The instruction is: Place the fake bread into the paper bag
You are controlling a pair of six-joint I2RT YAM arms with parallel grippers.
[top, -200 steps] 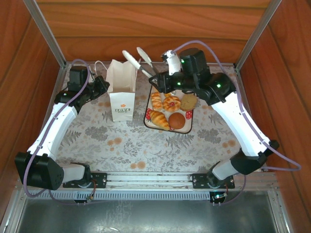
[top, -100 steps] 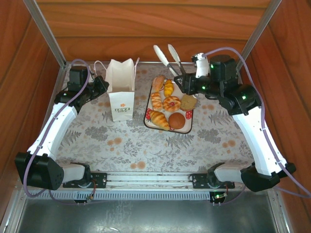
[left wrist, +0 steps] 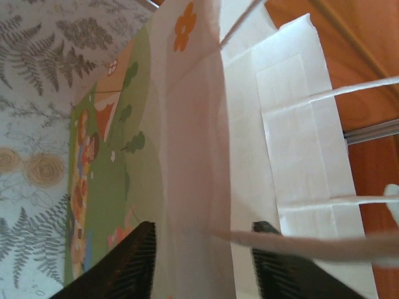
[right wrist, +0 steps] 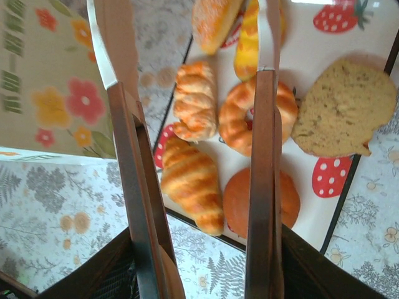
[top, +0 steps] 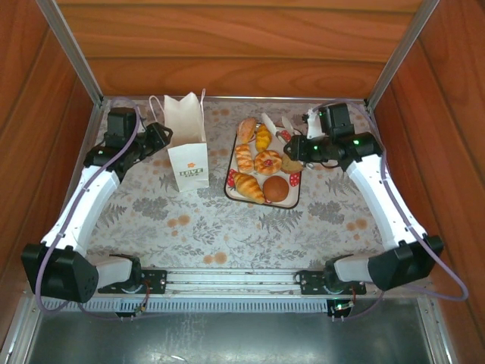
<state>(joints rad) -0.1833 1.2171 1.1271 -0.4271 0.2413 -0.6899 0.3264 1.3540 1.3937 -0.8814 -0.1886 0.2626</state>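
Seven pieces of fake bread (top: 267,161) lie on the strawberry-print tray (right wrist: 305,50), and none is seen in the paper bag (top: 187,152). By type, the count is:

- one croissant (right wrist: 190,184)
- one round bun (right wrist: 262,199)
- one glazed ring (right wrist: 240,121)
- one twisted roll (right wrist: 194,99)
- one flat brown piece (right wrist: 340,109)
- two oblong rolls at the far end of the tray

There is also one tray, one bag and one pair of tongs (right wrist: 265,156).

The bag stands upright on the bench (top: 227,227), mouth up, just left of the tray and clear of it.

**Step in hand:** approach for the first pick (judged from the full tray).

- The right fingers (right wrist: 305,261) are clamped on the handle end of the tongs.
- The two tong arms hang apart over the far right part of the tray, with nothing between them.
- The left fingers (left wrist: 131,265) stand released, one on each side of the bag's upper wall. They are spread too wide to be pinching the paper.

**Next move calls for:**

1. Lower the tongs so that the arms straddle a single piece. The yellow oblong roll lies closest to their tips.
2. Squeeze the tongs and lift the piece clear of its neighbours.
3. Carry the piece left and release it over the bag's mouth.

The pieces lie close together, so a neighbour may be nudged as the tongs come down. With the bag not gripped, it may also tip if the tongs knock its rim.
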